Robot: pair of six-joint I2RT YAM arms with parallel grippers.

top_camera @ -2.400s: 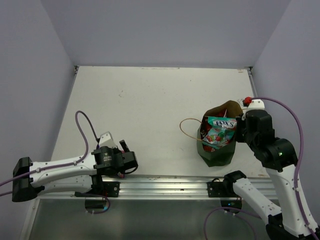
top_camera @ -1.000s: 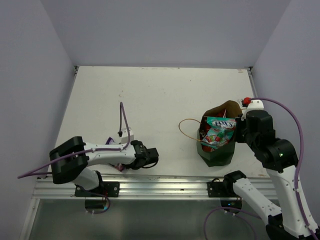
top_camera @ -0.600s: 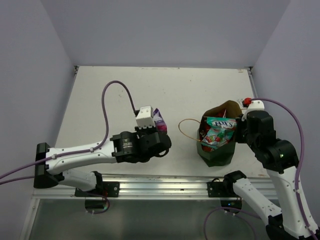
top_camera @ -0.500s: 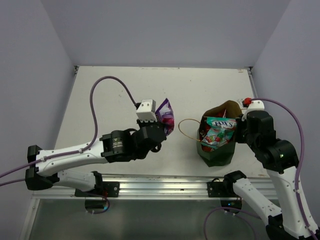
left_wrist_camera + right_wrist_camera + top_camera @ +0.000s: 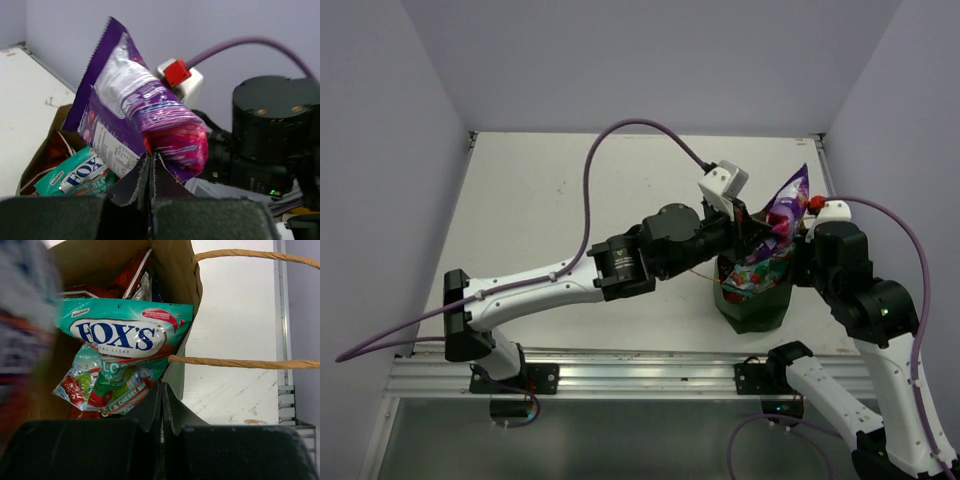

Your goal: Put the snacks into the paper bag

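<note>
The purple-silver snack packet [image 5: 787,200] hangs upright over the mouth of the dark green paper bag [image 5: 752,305], pinched at its lower edge by my shut left gripper [image 5: 760,224]. In the left wrist view the packet [image 5: 135,107] rises from the shut jaws of the left gripper [image 5: 150,167], right above the bag's brown inside [image 5: 54,131]. A teal candy bag [image 5: 120,335] and red packs [image 5: 132,275] lie inside the bag. My right gripper [image 5: 161,390] is shut on the bag's right wall [image 5: 176,374].
Two brown cord handles [image 5: 240,362] loop out from the bag towards the table [image 5: 590,200]. My left arm [image 5: 620,265] reaches diagonally across the table. The table's right edge rail [image 5: 281,315] runs close beside the bag.
My left arm picked the purple-silver packet up from the near left of the table, then swung it right and up over the bag's mouth. The right gripper and bag stayed put.
</note>
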